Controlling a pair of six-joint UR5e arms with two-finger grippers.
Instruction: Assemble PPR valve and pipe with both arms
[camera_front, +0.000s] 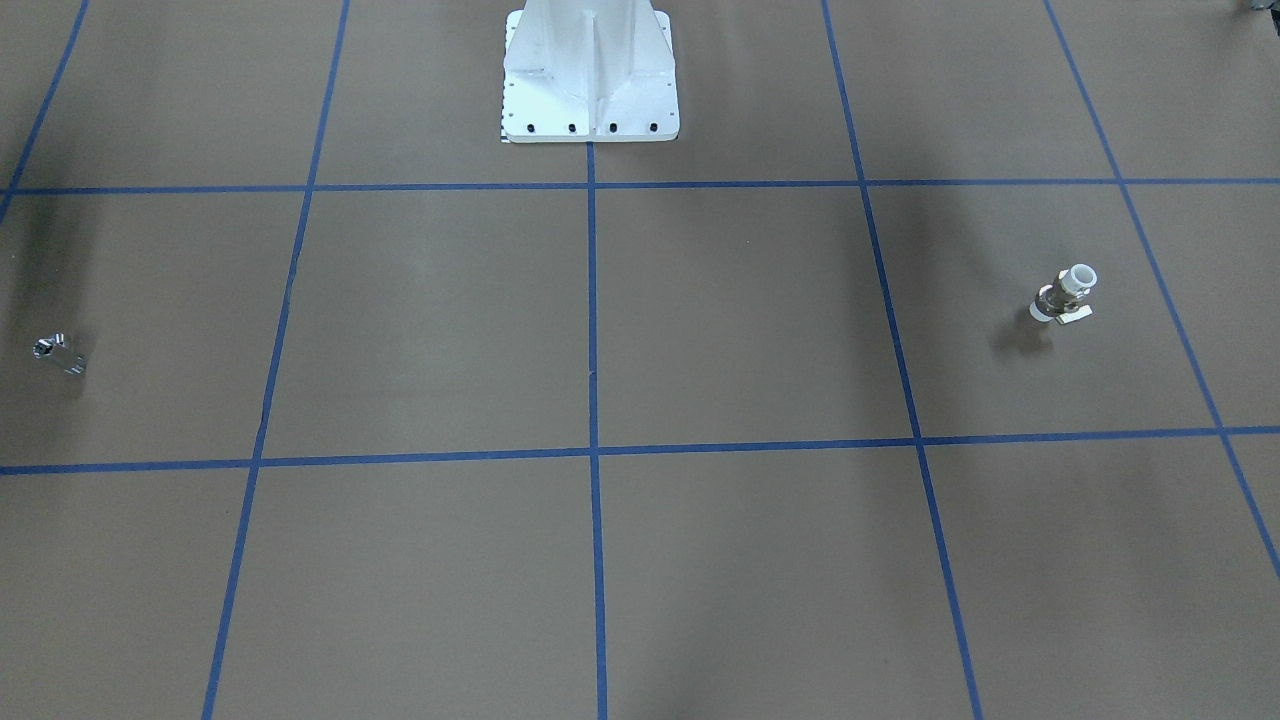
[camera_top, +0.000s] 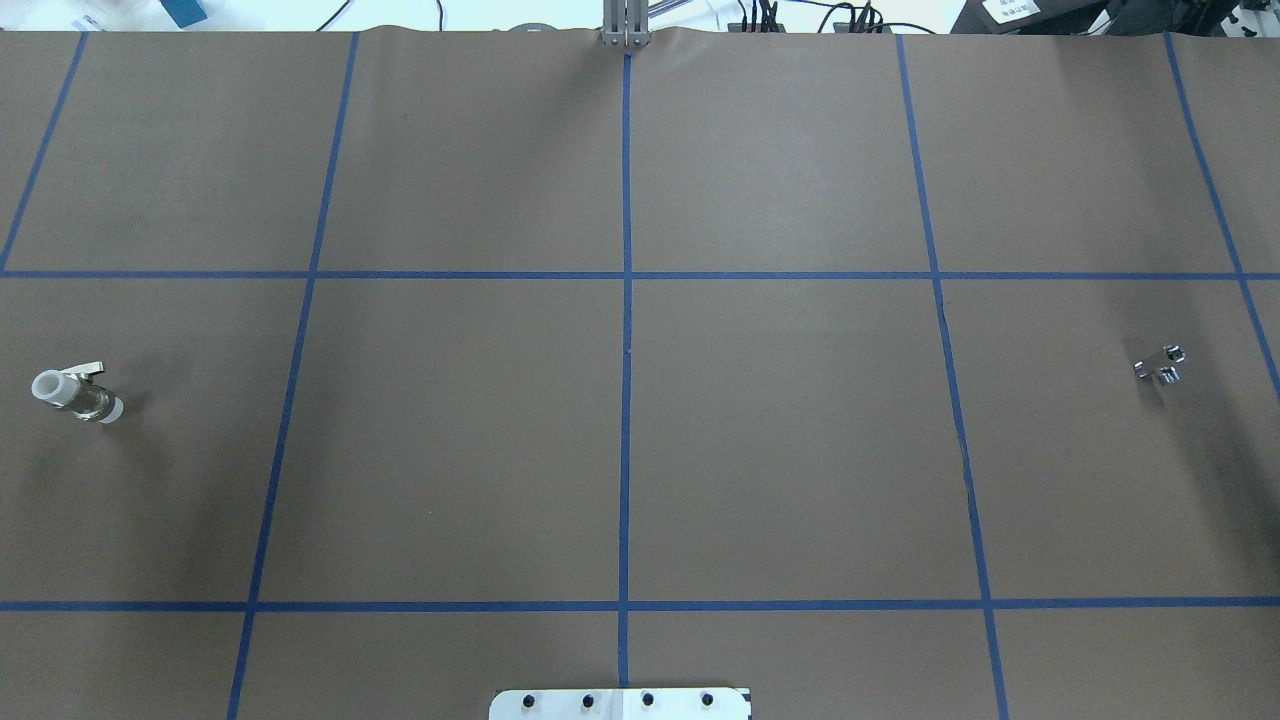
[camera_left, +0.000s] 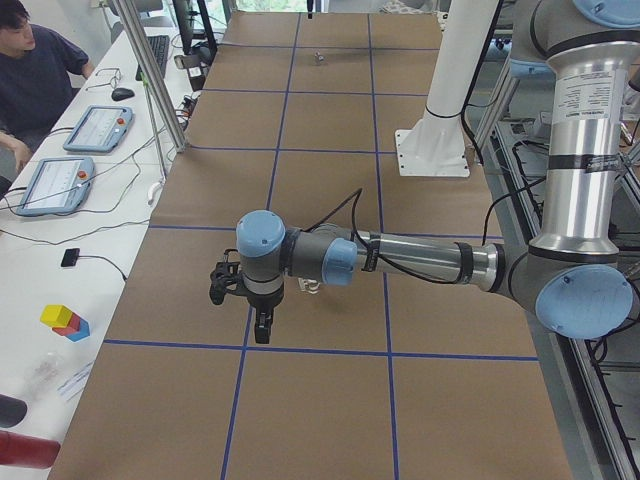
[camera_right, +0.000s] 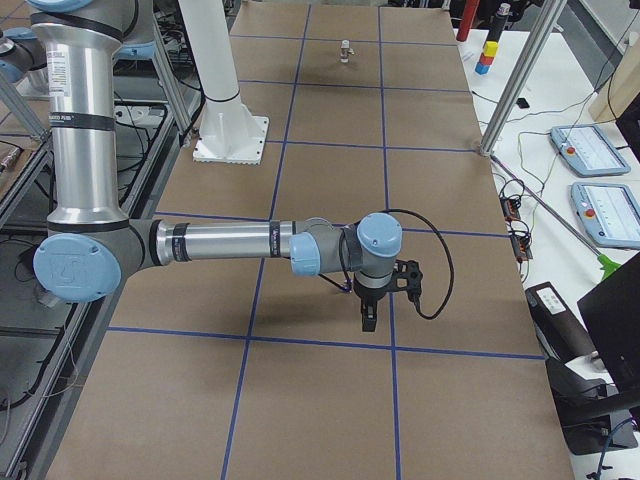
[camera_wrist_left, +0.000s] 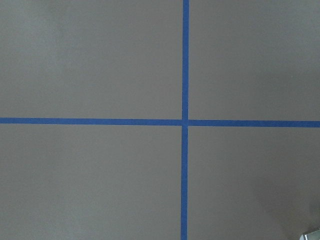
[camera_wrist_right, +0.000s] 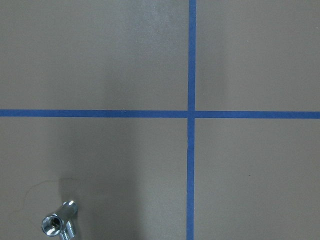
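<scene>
The PPR valve (camera_front: 1063, 296), white with a brownish middle band and a pale lever tab, lies on the brown table, at the far left in the overhead view (camera_top: 77, 392). The chrome pipe (camera_front: 60, 352) lies at the far right in the overhead view (camera_top: 1160, 364) and at the lower left of the right wrist view (camera_wrist_right: 60, 222). The left gripper (camera_left: 262, 330) hangs above the table beside the valve, which the arm mostly hides. The right gripper (camera_right: 367, 318) hangs above the table's right end. I cannot tell whether either is open or shut.
The white bolted base pedestal (camera_front: 590, 80) stands at the robot's edge (camera_top: 620, 703). Blue tape lines grid the table. Aluminium posts (camera_left: 155, 80) (camera_right: 510, 80) stand at the far edge. An operator (camera_left: 40, 70) sits by tablets beyond it.
</scene>
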